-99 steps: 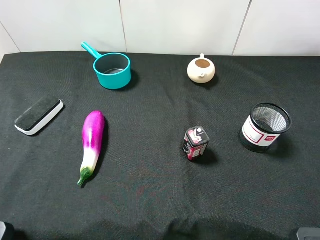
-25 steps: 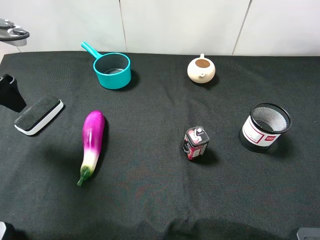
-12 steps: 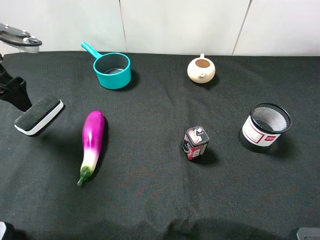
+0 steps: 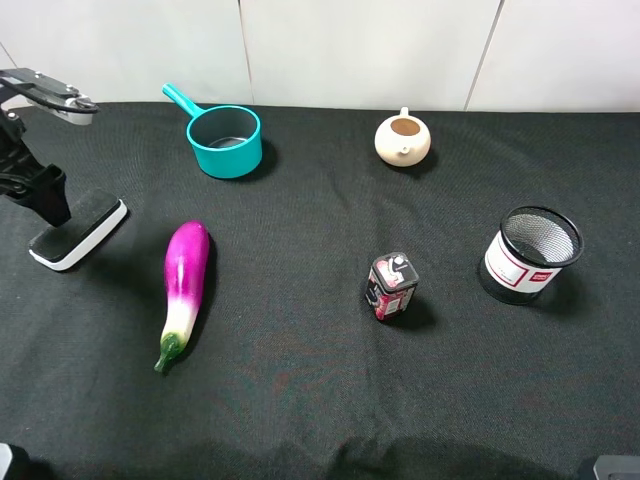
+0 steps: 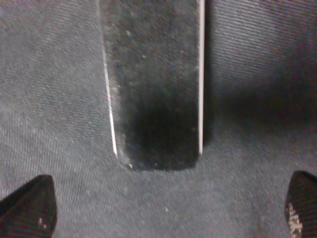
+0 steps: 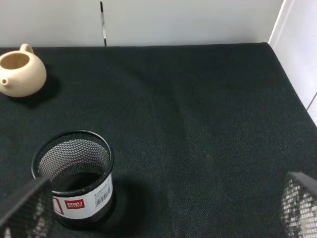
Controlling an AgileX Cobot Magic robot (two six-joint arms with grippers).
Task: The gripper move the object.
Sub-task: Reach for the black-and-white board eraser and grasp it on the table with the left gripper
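Hovering by the one eraser (image 4: 85, 228) — left tool (image 5: 164, 206), jaws spread wide — one eggplant (image 4: 183, 290) nearby.

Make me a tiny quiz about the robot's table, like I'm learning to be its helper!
1. True or false: the left gripper is open, close to the board eraser.
2. What colour is the saucepan? A) red B) teal C) yellow
3. Fill in: the purple ___ lies on the cloth to the right of the board eraser in the high view.
Key: 1 true; 2 B; 3 eggplant.
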